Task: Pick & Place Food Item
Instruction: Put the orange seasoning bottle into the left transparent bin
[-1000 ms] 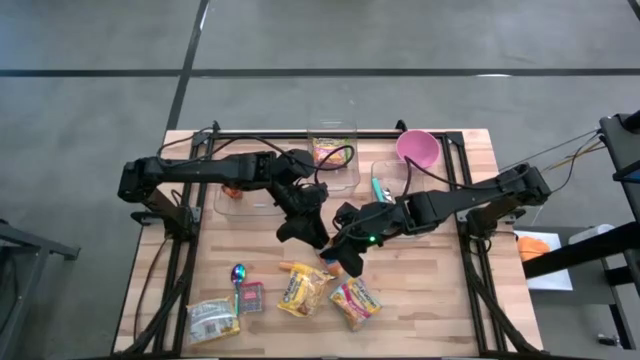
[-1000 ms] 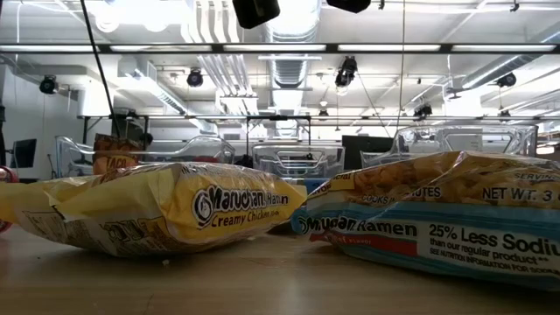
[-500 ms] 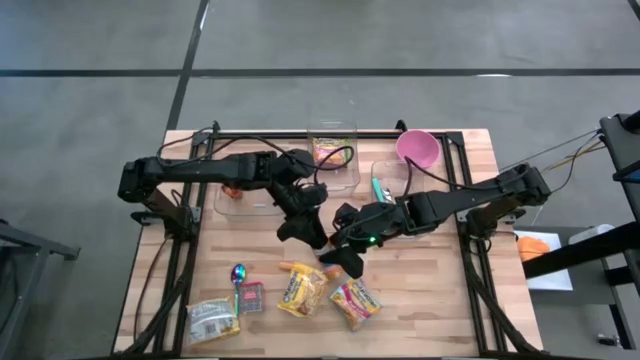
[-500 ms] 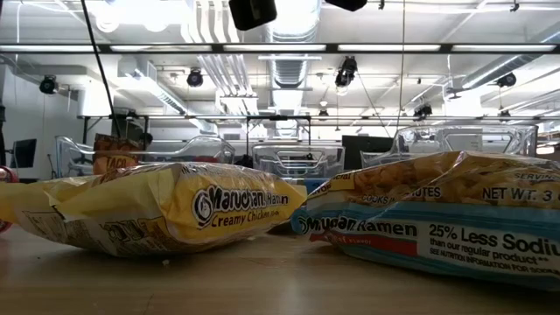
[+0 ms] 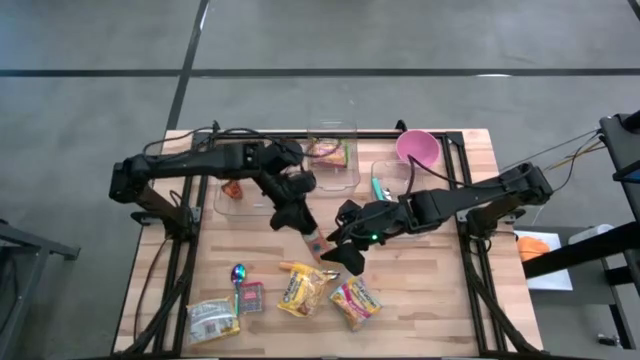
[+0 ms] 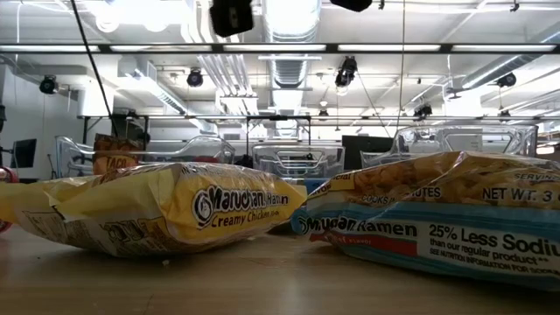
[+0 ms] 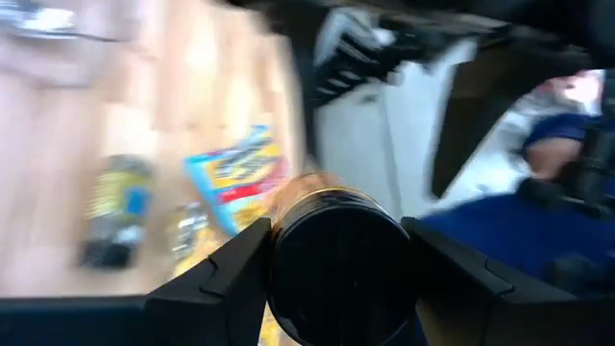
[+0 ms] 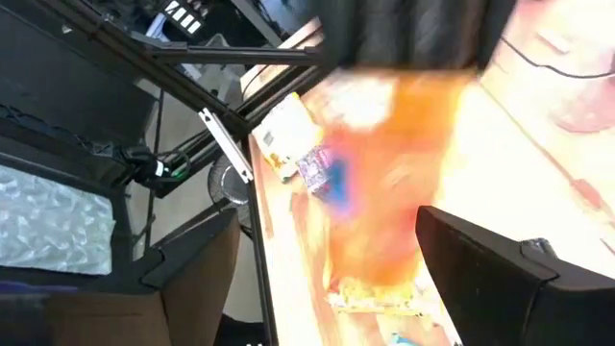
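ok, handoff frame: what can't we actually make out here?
- Item in left gripper: high view too small; left wrist view blurred, shows only a dark round end.
- Right gripper: right wrist view smeared orange.
- Table behind ramen packs: blocked in the low view.

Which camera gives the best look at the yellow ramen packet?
The low view: the yellow ramen packet lies close up, label readable. The high view shows it small; the wrist views are too blurred to pick it out.
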`<action>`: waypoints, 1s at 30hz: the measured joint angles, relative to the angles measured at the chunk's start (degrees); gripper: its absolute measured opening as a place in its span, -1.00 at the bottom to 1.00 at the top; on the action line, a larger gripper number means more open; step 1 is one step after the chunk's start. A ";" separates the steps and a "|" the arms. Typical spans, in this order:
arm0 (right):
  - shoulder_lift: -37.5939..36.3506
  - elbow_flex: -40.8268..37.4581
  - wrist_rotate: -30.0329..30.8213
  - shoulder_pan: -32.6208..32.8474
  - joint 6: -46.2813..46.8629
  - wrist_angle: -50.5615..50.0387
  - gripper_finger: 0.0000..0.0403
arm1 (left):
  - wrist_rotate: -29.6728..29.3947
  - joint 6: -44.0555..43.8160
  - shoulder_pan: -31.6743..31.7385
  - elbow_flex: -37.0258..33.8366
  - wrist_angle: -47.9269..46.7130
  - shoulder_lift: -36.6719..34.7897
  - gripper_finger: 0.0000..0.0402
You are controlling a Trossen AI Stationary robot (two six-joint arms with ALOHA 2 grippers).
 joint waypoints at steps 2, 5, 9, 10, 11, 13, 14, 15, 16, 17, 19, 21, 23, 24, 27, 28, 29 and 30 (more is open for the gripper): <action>-0.65 0.07 0.71 0.18 0.52 -1.48 0.53 | -2.97 1.98 1.59 0.00 -3.59 -1.48 0.03; -1.61 0.07 1.60 0.24 2.00 -3.86 0.53 | -7.45 4.46 4.71 0.00 -10.58 -3.91 0.03; -2.78 0.04 3.61 0.63 2.66 -7.24 0.54 | -14.73 6.69 9.45 0.00 -19.73 -6.92 0.03; -3.00 0.04 3.94 0.77 2.72 -7.70 0.54 | -16.72 7.26 10.60 0.00 -21.72 -7.62 0.03; -3.21 0.04 4.36 1.04 2.78 -8.14 0.54 | -18.76 8.00 11.75 0.00 -23.74 -8.27 0.03; -3.34 0.04 4.64 1.34 2.78 -8.98 0.54 | -22.41 9.59 13.51 0.00 -27.44 -9.18 0.03; -3.35 0.04 4.65 1.38 2.78 -8.95 0.54 | -24.65 10.35 14.57 0.00 -29.31 -9.56 0.03; -3.35 0.02 4.68 1.47 2.78 -8.98 0.54 | -27.17 10.83 15.41 0.00 -30.98 -9.67 0.03; -3.35 -0.02 4.70 1.60 2.78 -9.02 0.54 | -29.66 11.00 15.98 0.00 -32.41 -9.72 0.03; -3.35 -0.02 4.78 1.58 2.78 -9.00 0.54 | -31.87 11.02 16.66 -0.09 -33.49 -9.69 0.03; -3.35 -0.07 5.49 1.66 3.02 -9.01 0.54 | -34.39 11.15 17.93 -0.90 -34.51 -9.67 0.03; -3.39 -0.09 6.77 1.72 3.94 -9.26 0.54 | -34.77 11.15 18.74 -2.39 -34.34 -9.69 0.03; -3.83 -0.17 8.33 2.00 4.71 -10.52 0.54 | -35.03 11.09 19.22 -4.85 -33.42 -9.67 0.03; -4.17 -0.17 9.20 2.08 4.99 -11.00 0.54 | -35.03 10.96 19.46 -6.24 -32.67 -9.65 0.03; -5.47 -0.17 11.15 2.96 5.85 -13.38 0.54 | -35.42 10.61 20.11 -10.82 -29.88 -9.63 0.03; -5.94 -0.24 11.85 3.41 6.09 -13.73 0.54 | -36.18 10.13 20.34 -12.19 -28.79 -9.63 0.03; -6.47 -0.30 12.41 3.74 6.54 -14.26 0.54 | -37.04 9.69 20.39 -13.44 -27.67 -9.63 0.03; -6.94 -0.36 13.14 4.19 7.01 -15.02 0.54 | -37.86 9.30 20.46 -14.46 -26.76 -9.63 0.03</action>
